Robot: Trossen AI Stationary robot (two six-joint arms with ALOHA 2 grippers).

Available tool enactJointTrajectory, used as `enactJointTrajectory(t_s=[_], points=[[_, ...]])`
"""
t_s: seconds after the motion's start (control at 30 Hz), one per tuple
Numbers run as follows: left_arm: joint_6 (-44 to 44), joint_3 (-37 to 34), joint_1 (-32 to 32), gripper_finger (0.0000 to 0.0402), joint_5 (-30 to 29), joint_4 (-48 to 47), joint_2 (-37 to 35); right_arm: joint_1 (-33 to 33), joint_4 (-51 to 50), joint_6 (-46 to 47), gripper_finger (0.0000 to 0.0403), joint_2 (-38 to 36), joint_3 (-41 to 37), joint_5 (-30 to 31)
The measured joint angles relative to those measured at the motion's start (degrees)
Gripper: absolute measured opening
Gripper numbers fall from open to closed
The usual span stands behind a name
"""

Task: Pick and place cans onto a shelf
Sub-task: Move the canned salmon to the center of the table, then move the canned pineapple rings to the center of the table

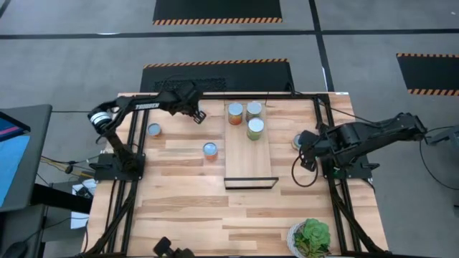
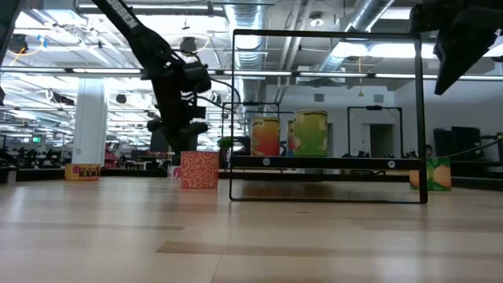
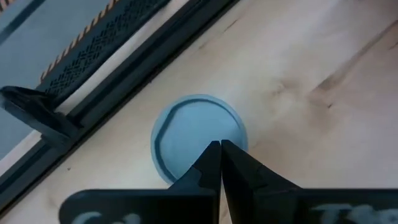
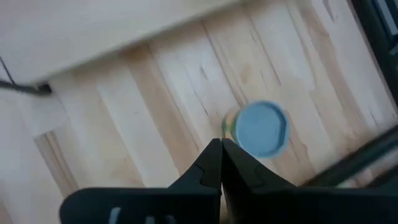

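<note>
The pale-wood shelf [image 1: 247,158] lies mid-table, its black bracket [image 1: 251,183] at the near end. Three cans [image 1: 235,113], [image 1: 254,110], [image 1: 255,128] stand on its far end; they also show in the low view [image 2: 266,136]. My left gripper [image 1: 198,115] is shut, just above a silver-topped can [image 3: 198,134] near the far edge. My right gripper [image 1: 304,149] is shut, well above a can [image 4: 261,129] right of the shelf [image 1: 297,141]. Two more cans [image 1: 153,130], [image 1: 209,150] stand on the table left of the shelf.
A leafy plant [image 1: 312,236] stands at the near right corner. Black frame rails [image 1: 326,136] run along the table's left, right and far edges. The shelf's near half is bare wood. In the low view the shelf's black frame [image 2: 326,118] rises over the cans.
</note>
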Motion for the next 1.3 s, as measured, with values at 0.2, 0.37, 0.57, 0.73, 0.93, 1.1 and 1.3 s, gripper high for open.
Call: enactJointTrajectory(t_s=[0.2, 0.37, 0.57, 0.73, 0.93, 1.1, 1.3], points=[[-2.0, 3.0, -0.1, 0.0, -0.1, -5.1, 4.2, 0.2, -0.2, 0.0, 0.0022, 0.1, 0.0, 0.0], [-4.4, 3.2, -1.4, 0.0, 2.0, -9.3, 4.3, 1.7, -0.1, -0.1, 0.0028, 0.0, 0.0, 0.0], [-6.9, 3.2, -6.9, 0.0, 13.0, -15.5, 2.9, 4.4, -0.1, 0.9, 0.0024, 0.0, 0.0, 0.0], [-7.9, 3.1, -14.0, 0.0, 14.6, -17.0, -1.3, 6.3, 0.2, 0.9, 0.0021, 0.0, 0.0, 0.9], [-8.6, 3.2, -19.3, 0.0, -2.4, -29.6, -7.9, 7.9, 0.6, 2.8, 0.0028, 0.0, 0.0, 1.5], [-15.7, 2.9, -15.3, 0.0, -14.4, -43.3, -9.0, 9.9, 0.5, 4.4, 0.0024, 0.0, 0.0, 1.8], [-15.3, -2.9, -4.2, 0.0, -11.7, -39.1, -9.0, 12.0, 1.0, 5.5, 0.002, 0.0, 0.0, 2.8]])
